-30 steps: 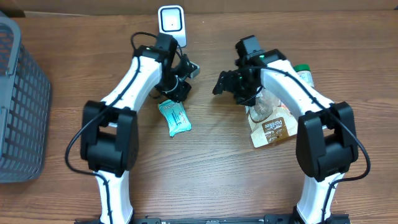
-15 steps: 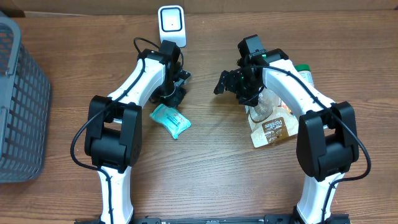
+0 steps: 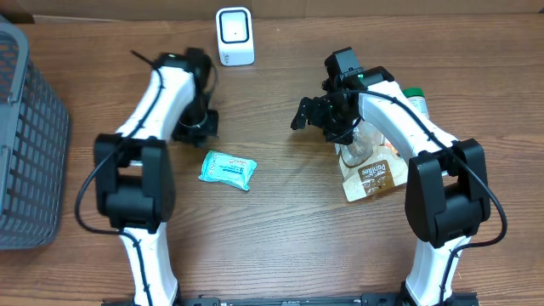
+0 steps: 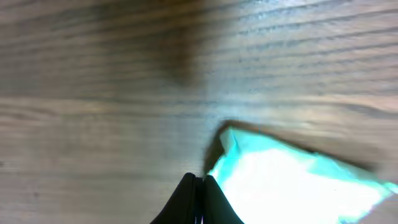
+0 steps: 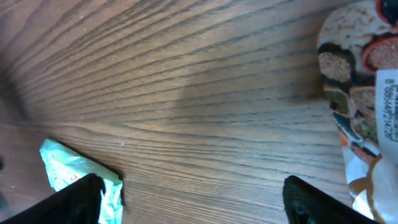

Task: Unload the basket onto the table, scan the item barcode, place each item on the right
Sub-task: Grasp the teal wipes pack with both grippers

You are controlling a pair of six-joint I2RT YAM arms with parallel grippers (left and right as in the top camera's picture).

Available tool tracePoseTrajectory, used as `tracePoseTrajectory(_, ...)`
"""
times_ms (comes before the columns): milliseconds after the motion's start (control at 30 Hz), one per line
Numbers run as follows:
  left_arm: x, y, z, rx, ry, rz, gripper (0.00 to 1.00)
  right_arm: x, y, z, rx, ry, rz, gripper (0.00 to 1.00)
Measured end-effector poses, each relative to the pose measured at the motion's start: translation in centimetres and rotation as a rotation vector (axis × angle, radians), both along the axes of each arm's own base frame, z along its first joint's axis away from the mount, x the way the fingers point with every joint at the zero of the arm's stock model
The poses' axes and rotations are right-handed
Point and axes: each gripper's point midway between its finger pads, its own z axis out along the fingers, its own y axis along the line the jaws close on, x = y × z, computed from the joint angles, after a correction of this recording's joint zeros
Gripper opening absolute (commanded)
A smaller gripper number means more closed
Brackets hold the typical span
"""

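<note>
The item, a teal snack packet point(image 3: 227, 169), lies flat on the wooden table below the white barcode scanner point(image 3: 234, 36), which stands at the back edge. My left gripper point(image 3: 198, 127) hovers just up and left of the packet, shut on nothing. In the left wrist view its black fingertips point(image 4: 200, 198) are pressed together, with the blurred teal packet point(image 4: 298, 186) right beside them. My right gripper point(image 3: 313, 117) hangs open over bare wood at centre right. In the right wrist view its fingers are wide apart point(image 5: 196, 199), and a corner of the packet point(image 5: 74, 169) shows at lower left.
A brown printed pouch point(image 3: 371, 178) and a green-capped bottle point(image 3: 413, 95) lie under the right arm. The pouch's barcode side point(image 5: 367, 93) fills the right edge of the right wrist view. A grey mesh basket point(image 3: 30, 136) stands at the far left.
My left arm has swung left, away from the scanner. The teal packet has turned and shifted slightly down-left on the table. The right arm has barely moved.
</note>
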Motion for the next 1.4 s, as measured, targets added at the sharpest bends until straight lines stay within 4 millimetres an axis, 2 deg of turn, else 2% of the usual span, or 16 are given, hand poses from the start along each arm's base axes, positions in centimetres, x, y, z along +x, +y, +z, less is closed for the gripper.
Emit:
tracePoseTrajectory(167,-0.9,0.4,3.7,-0.100,-0.029,0.034,0.04,-0.4,1.0,0.4,0.055,0.000,0.050,0.81)
tracePoseTrajectory(267,-0.8,-0.2,4.4,-0.152,-0.060,-0.008,0.05,-0.8,1.7,0.6,0.082,0.004,0.078,0.79)
tracePoseTrajectory(367,-1.2,-1.3,2.9,-0.228,-0.065,-0.059,0.04,-1.6,2.5,0.7,0.094,0.021,0.105,0.77)
tracePoseTrajectory(433,-2.6,-1.9,0.8,-0.270,-0.026,-0.082,0.04,-2.5,3.3,0.7,0.103,0.044,0.130,0.76)
tracePoseTrajectory(600,-3.6,-2.2,-2.1,-0.302,-0.022,-0.122,0.04,-4.4,5.6,0.8,0.111,0.062,0.198,0.75)
tracePoseTrajectory(833,-3.2,-1.7,-2.8,-0.311,-0.051,-0.108,0.04,-6.8,9.6,0.1,0.119,0.084,0.264,0.66)
tracePoseTrajectory(1133,-3.4,-1.6,-4.3,-0.310,-0.071,-0.100,0.04,-8.0,13.1,-1.4,0.147,0.078,0.238,0.52)
tracePoseTrajectory(1300,-3.4,-1.6,-4.4,-0.317,-0.096,-0.094,0.04,-9.6,13.5,-3.8,0.146,0.115,0.193,0.46)
tracePoseTrajectory(1400,-3.4,-1.7,-4.5,-0.318,-0.106,-0.085,0.04,-9.9,13.4,-4.8,0.157,0.125,0.162,0.43)
